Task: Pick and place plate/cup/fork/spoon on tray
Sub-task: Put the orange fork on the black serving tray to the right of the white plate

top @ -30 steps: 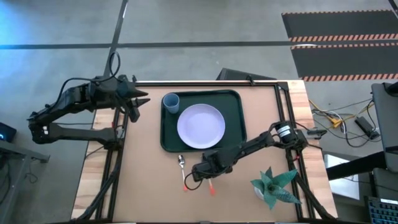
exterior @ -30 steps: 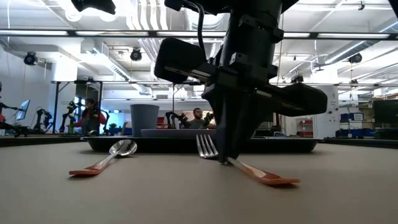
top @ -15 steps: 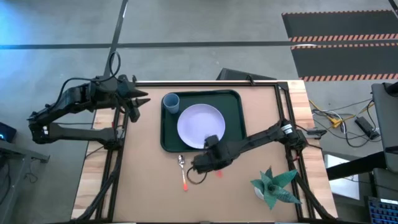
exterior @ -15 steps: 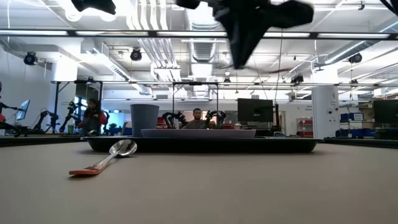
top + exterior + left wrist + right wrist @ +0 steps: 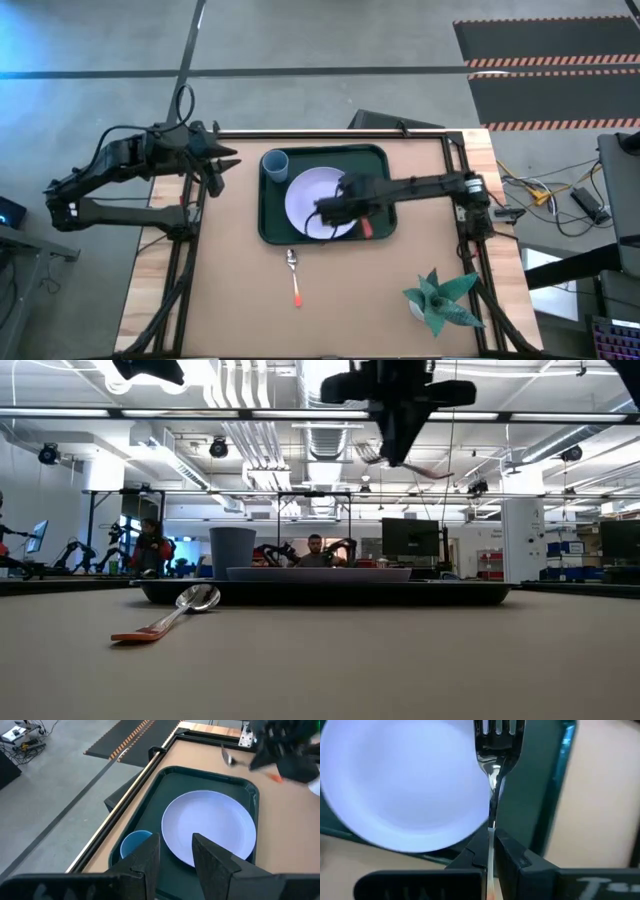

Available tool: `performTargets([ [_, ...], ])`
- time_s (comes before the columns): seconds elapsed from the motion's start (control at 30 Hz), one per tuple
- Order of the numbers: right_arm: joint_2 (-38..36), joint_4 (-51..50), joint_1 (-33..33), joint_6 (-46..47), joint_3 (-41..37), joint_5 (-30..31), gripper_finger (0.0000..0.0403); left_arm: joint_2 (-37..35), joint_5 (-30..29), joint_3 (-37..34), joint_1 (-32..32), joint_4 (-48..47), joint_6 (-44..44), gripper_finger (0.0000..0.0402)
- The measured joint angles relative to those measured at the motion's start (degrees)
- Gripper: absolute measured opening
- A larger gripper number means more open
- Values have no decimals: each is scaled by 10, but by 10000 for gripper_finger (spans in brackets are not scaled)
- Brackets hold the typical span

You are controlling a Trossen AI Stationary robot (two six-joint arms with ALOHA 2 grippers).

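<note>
Up off the table and over to the tray went the right gripper (image 5: 322,212), and the fork (image 5: 493,750) went with it. One second ago the fork lay on the table beside the spoon. Now it hangs in the air, pinched tight by its thin neck between the two fingers (image 5: 470,860).

Nearest the front edge of the table, toward the right corner, sits a green spiky plant (image 5: 438,298). A little farther in, the spoon (image 5: 294,276) lies alone on the bare brown table (image 5: 230,300), just in front of the tray. Its bowl points at the tray and its orange-red handle points at the front edge.

Next comes the tray (image 5: 268,228), near the back edge of the table. The plate (image 5: 305,195) lies flat in the middle of it. The right gripper hangs above the plate's right side, and the fork's tines reach over the plate's rim.

The cup (image 5: 275,165) stands upright in the tray's back left corner, just beside the plate.

The left gripper (image 5: 228,158) waits past the table's left edge, near the back, with a narrow gap between its fingers (image 5: 145,862), holding nothing.
</note>
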Motion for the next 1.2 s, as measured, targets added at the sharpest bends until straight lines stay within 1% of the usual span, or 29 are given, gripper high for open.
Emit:
performTargets([
  [0.13, -63, 6, -33, 0, -75, -2, 8, -3, 0, -1, 0, -9, -1, 98],
  [0.23, -121, 43, -47, 7, -155, -7, 8, -4, 0, -1, 0, -9, -1, 98],
  [0.33, -186, 117, -56, 11, -246, -11, 8, -4, 0, -1, 0, -9, -1, 98],
  [0.47, -248, 229, -60, 19, -363, -12, 8, -2, 0, -1, 0, -9, -1, 98],
  [0.57, -277, 292, -69, 23, -437, -35, 8, 0, 0, -1, 0, -6, -2, 98],
  [0.7, -291, 358, -89, 23, -515, -62, 8, 1, 0, 0, 0, -4, -2, 98],
  [0.83, -300, 442, -115, -4, -569, -93, 8, 1, 0, -1, 0, -4, -2, 98],
  [0.93, -300, 494, -139, -34, -595, -108, 8, 1, 0, -1, 0, -4, -3, 98],
  [1.03, -297, 508, -160, -53, -607, -118, 8, 1, 0, -1, 0, -4, -3, 98],
  [1.2, -284, 513, -192, -93, -611, -157, 8, 1, 0, -1, 0, -4, -3, 98],
])
